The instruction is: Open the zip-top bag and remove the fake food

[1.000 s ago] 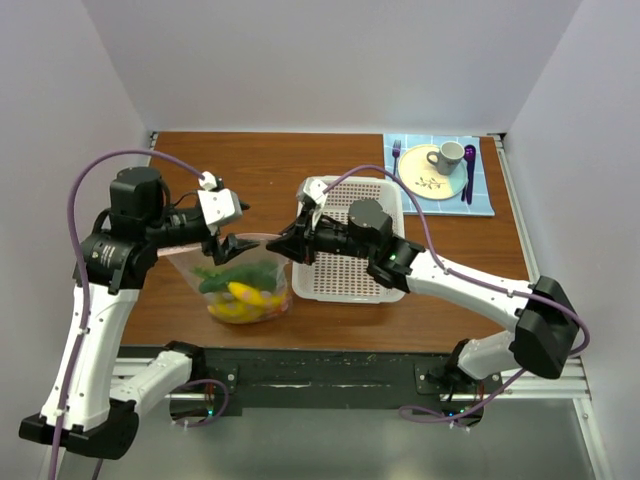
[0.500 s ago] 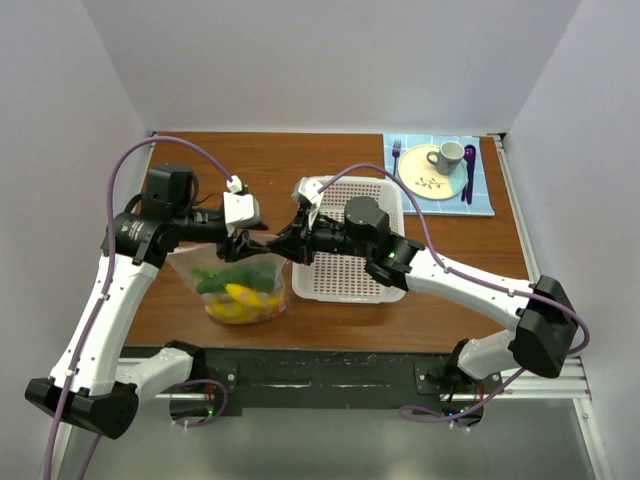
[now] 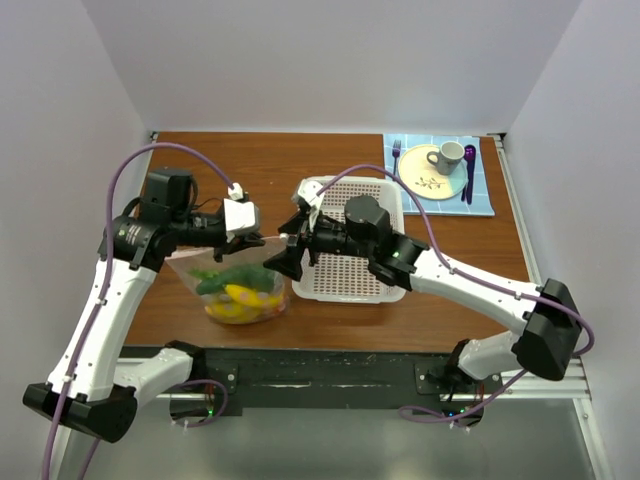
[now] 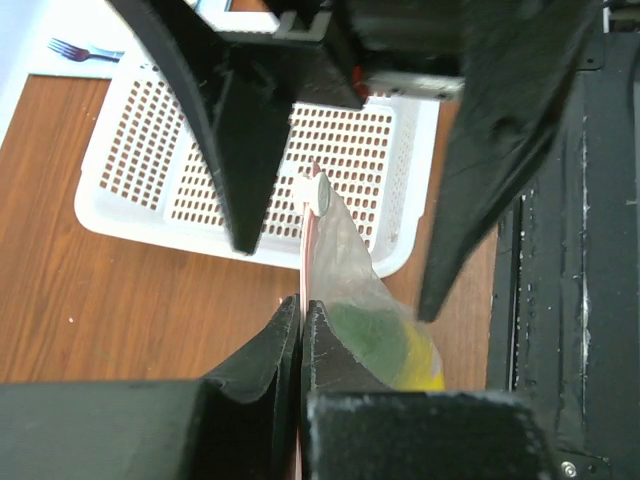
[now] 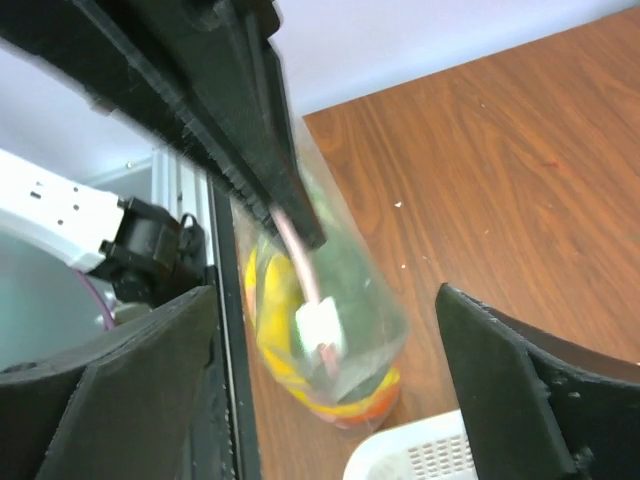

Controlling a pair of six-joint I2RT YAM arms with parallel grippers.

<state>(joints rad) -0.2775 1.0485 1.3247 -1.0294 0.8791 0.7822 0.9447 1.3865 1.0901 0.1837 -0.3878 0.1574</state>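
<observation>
From above, the bag [image 3: 240, 285] sits on the near left part of the table [image 3: 300, 165], just left of the white basket [image 3: 350, 282], with the fake food [image 3: 240, 297] piled inside it. The left claw [image 3: 248, 243] is clenched on the bag's top edge. The right claw [image 3: 290, 246] is released at the right end of that edge.

In the left wrist view, the left claw [image 4: 300, 305] pinches the pink zip strip [image 4: 308, 240]. The right claw [image 4: 335, 275] is spread wide on either side of a white slider tab [image 4: 318, 192].

In the right wrist view, the right claw's fingers [image 5: 120, 400] stand wide apart, with the strip, the tab [image 5: 318, 325] and the yellow and green food [image 5: 270, 300] between them
</observation>
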